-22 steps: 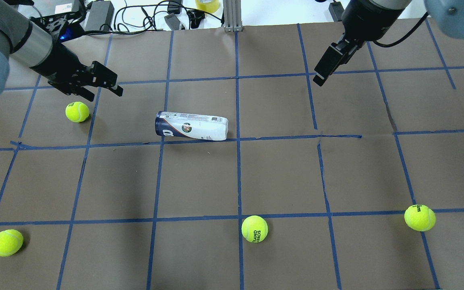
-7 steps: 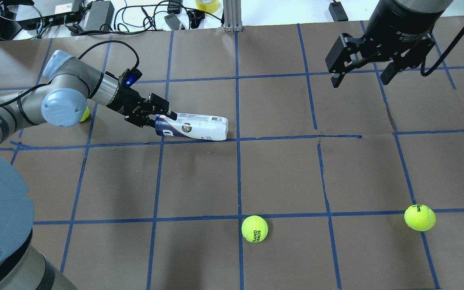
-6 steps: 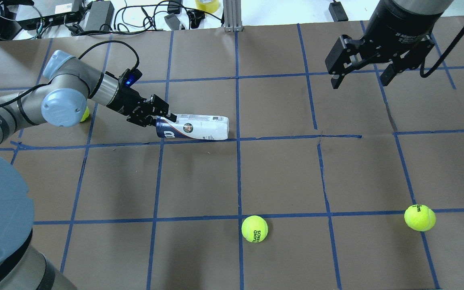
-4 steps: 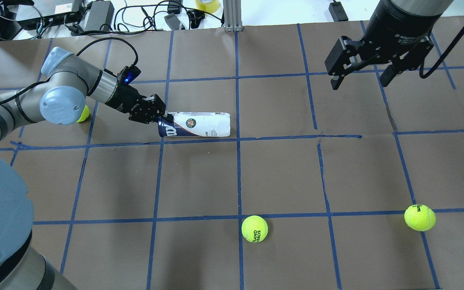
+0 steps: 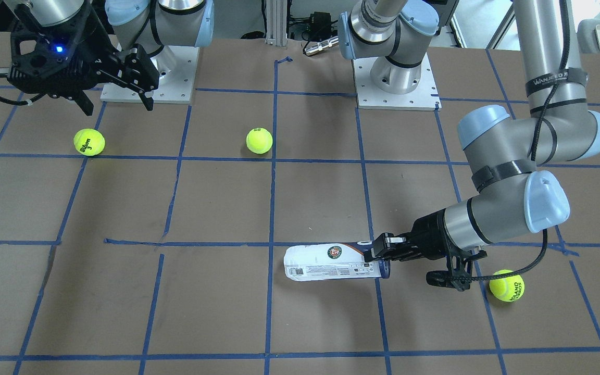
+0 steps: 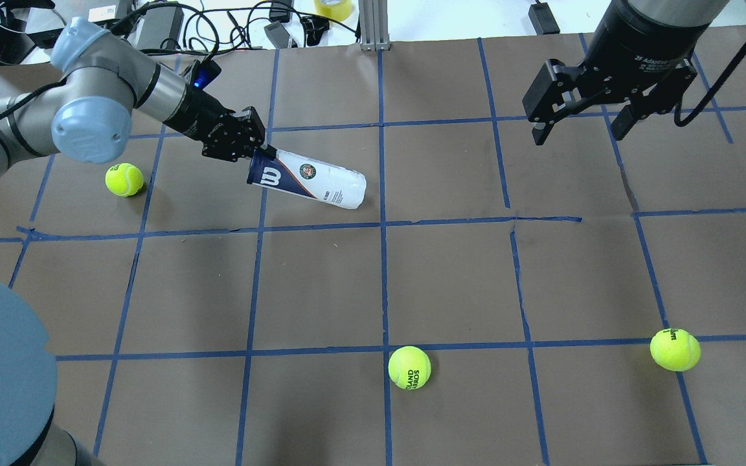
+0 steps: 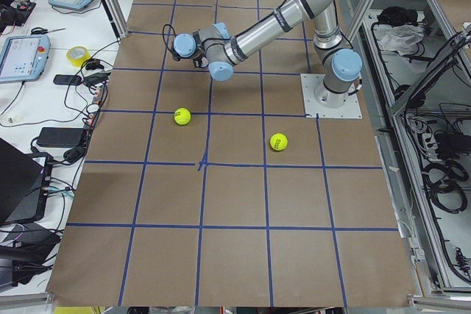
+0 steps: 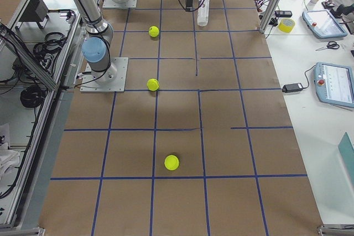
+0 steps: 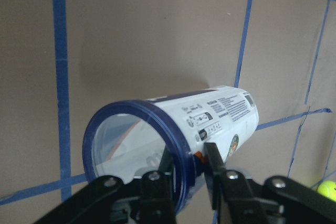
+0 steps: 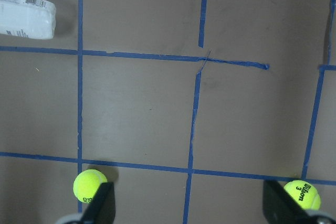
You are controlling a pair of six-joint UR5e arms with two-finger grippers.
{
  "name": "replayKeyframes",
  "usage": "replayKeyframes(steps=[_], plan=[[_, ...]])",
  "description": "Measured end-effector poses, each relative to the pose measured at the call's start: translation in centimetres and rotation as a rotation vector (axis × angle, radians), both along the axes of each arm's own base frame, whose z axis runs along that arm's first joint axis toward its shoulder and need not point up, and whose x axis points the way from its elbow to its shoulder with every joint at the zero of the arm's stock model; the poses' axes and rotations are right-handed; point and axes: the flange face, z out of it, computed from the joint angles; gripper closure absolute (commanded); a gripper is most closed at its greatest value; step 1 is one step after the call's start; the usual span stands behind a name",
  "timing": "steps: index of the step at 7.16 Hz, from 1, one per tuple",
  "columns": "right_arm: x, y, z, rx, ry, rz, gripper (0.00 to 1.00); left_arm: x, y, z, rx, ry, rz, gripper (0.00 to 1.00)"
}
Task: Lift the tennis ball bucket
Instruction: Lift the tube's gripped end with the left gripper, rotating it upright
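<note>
On the table (image 6: 451, 278), a brown paper cover is marked into squares by blue tape lines (image 6: 315, 227). The order below follows the overhead view from left to right.

1. One tennis ball (image 6: 124, 179) lies far left, near the left arm's elbow joint and apart from the other items.
2. The left gripper (image 6: 263, 152) reaches in from the left, low over the table. Its jaws are narrow and clamped on the tennis ball bucket (image 6: 311, 181) at the navy end. The left wrist view shows the left gripper (image 9: 190, 169) pinching the wall of the navy rim. One finger (image 9: 167, 169) sits on the inner side of the rim and the other on the outer side.
3. The tennis ball bucket lies roughly lengthwise, its white labelled body pointing away from the jaws, toward the right and the robot. It extends across a vertical tape line at its navy end, just above a horizontal tape line. The round emblem and the white logo on the navy band face up. Whether the white end touches the table cannot be determined.
4. A second tennis ball (image 6: 409, 367) rests on a tape line near the centre, on the robot's side and well apart from the bucket.
5. The right gripper (image 6: 578, 133) hangs above the far right squares. Its jaws are spread wide and hold nothing.
6. A third tennis ball (image 6: 675, 349) lies far right, on a tape line.
</note>
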Motion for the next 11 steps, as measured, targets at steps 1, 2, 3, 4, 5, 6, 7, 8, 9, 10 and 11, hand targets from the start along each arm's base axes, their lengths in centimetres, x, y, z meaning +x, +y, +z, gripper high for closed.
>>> replayKeyframes(steps=[1, 2, 3, 4, 5, 6, 7, 8, 9, 10, 11], plan=[[-0.1, -0.1, 0.0, 0.000, 0.000, -0.004, 0.00, -1.5, -0.5, 2.4, -0.015, -0.057, 0.017, 1.00], [-0.2, -0.1, 0.0, -0.002, 0.000, -0.009, 0.00, -2.7, -0.9, 4.8, -0.037, -0.093, 0.041, 1.00], [-0.2, -0.1, 0.0, -0.002, 0.000, -0.011, 0.00, -3.2, -1.2, 6.7, -0.059, -0.126, 0.056, 1.00], [-0.2, -0.1, 0.0, -0.001, 0.000, -0.011, 0.00, -3.9, -1.2, 7.9, -0.079, -0.186, 0.051, 1.00], [-0.2, -0.1, 0.0, 0.000, 0.000, -0.012, 0.00, -5.2, -1.2, 8.4, -0.100, -0.272, 0.027, 1.00], [-0.2, -0.1, 0.0, 0.000, 0.000, -0.012, 0.00, -6.7, -1.0, 8.6, -0.118, -0.358, -0.003, 1.00], [-0.2, -0.1, 0.0, 0.000, 0.000, -0.012, 0.00, -8.6, -0.8, 8.6, -0.141, -0.428, -0.035, 1.00], [-0.2, -0.2, 0.0, -0.001, 0.000, -0.014, 0.00, -10.4, -0.5, 8.6, -0.168, -0.471, -0.060, 0.90], [-0.2, -0.2, 0.0, -0.001, 0.000, -0.015, 0.00, -11.8, -0.1, 8.4, -0.182, -0.501, -0.080, 0.47], [-0.3, -0.2, 0.0, 0.000, 0.001, -0.017, 0.00, -12.5, 0.2, 7.9, -0.183, -0.513, -0.094, 0.20], [-0.3, -0.1, 0.2, -0.005, 0.007, -0.019, 0.00, -13.0, 0.4, 7.3, -0.178, -0.515, -0.102, 0.00]])
